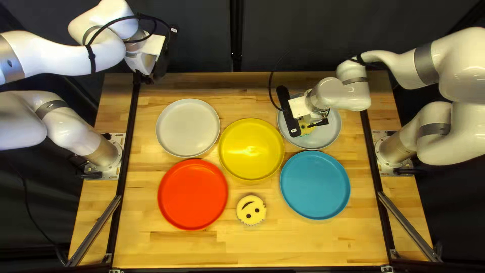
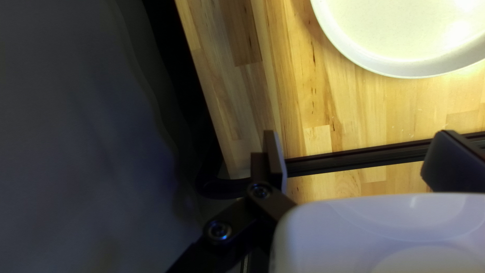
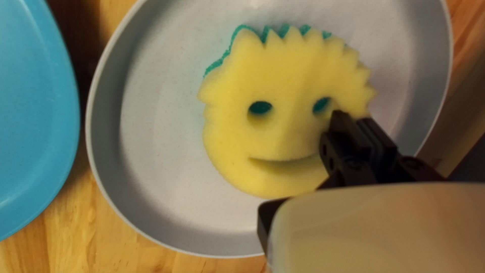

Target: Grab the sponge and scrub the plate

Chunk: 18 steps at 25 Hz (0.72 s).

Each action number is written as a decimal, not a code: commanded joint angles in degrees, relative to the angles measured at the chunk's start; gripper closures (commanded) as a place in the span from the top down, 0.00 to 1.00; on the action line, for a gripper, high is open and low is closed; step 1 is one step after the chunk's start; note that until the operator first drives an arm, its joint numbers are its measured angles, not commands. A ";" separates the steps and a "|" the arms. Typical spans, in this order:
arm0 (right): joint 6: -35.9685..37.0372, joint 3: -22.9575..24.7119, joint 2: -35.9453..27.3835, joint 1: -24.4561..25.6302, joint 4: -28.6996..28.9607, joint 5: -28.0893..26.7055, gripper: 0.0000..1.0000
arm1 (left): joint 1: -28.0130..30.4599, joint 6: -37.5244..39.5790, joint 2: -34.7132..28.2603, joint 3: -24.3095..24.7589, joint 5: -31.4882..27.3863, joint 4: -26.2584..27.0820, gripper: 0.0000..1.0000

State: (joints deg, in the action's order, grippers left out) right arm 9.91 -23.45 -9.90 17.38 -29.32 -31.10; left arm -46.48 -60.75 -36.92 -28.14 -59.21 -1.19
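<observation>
Right gripper (image 3: 353, 116) is the near one, its fingers close together, pinching the sponge (image 3: 283, 71) by one side. Sponge is over the grey plate (image 3: 161, 192), roundish, no long axis; its bulk reaches from the fingertips toward the blue plate (image 3: 33, 111). Pressure on the plate: can't tell. I'd sweep flat, inside the rim. Left gripper (image 2: 357, 136) well off, fingers spread.
</observation>
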 commanded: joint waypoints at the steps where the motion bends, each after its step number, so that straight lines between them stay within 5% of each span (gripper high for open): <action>1: 0.79 3.83 -3.35 1.57 -0.37 0.79 0.00 | 0.00 0.00 0.00 0.00 0.00 0.00 1.00; 10: 3.85 9.97 -11.14 5.72 -0.04 -1.69 0.00 | 0.00 0.00 0.00 0.00 0.00 0.00 1.00; 18: 1.91 4.49 -5.52 3.61 -0.14 -1.87 0.00 | 0.00 0.00 0.00 0.00 0.00 0.00 1.00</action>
State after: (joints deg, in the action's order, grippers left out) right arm 13.03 -16.53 -18.42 21.92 -28.85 -33.64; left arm -46.48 -60.75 -36.92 -28.14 -59.21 -1.19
